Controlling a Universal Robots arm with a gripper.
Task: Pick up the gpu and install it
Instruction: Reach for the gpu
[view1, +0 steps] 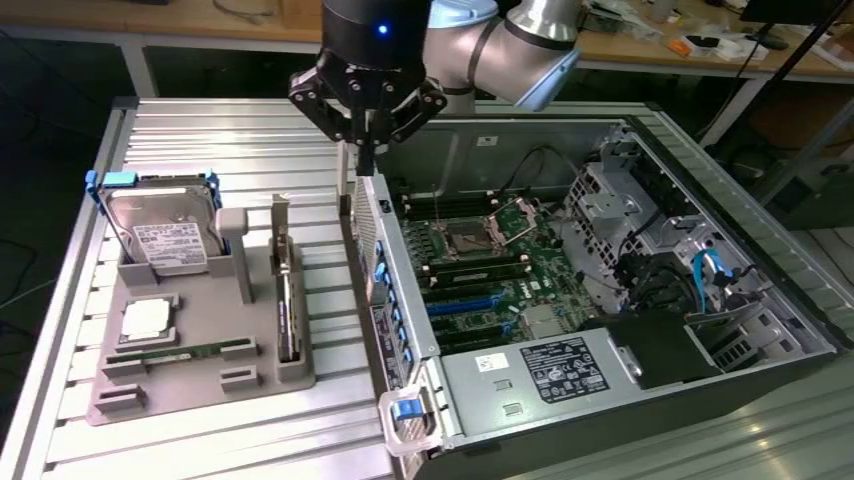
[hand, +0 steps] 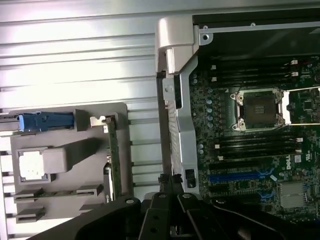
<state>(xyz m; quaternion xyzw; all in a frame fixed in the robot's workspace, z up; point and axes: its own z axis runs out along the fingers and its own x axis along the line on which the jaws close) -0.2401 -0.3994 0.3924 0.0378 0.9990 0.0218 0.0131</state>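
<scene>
Nearest to us in the exterior view is the corner of the open computer case (view1: 461, 155), with a blue latch (view1: 408, 408) on it. Right behind that lies the power supply (view1: 561, 365), white label facing up. To the exterior view's left, on the ribbed metal counter (view1: 200, 130), rests a grey tray (view1: 200, 385). At its near end a thin green memory stick (view1: 180, 352) stands on its long edge. Just beyond it a square processor chip (view1: 144, 318) sits in its pocket.

And there's the gpu (view1: 284, 300)! It stands on its long edge in a slot on the side of the tray closest to the case, its silver bracket poking up at the far end. Nothing is touching it. Further back on the tray, the hard drive (view1: 167, 240) leans in its blue-handled frame.

Inside the case the motherboard (view1: 494, 260) lies exposed, with its blue slots towards us and the empty processor socket (view1: 474, 238) further in.

Now to the arm (view1: 527, 40), reaching in from the back. The jaws are pinched fully together with nothing between them, pointing straight down at the far end of the case wall that faces the tray. Whether they touch that wall, I can't tell. They are beyond the gpu and to its exterior view's right, apart from it. In the wrist view that same wall runs away from the black fingers (hand: 167, 187), with the gpu in its tray on one side and the motherboard on the other.
</scene>
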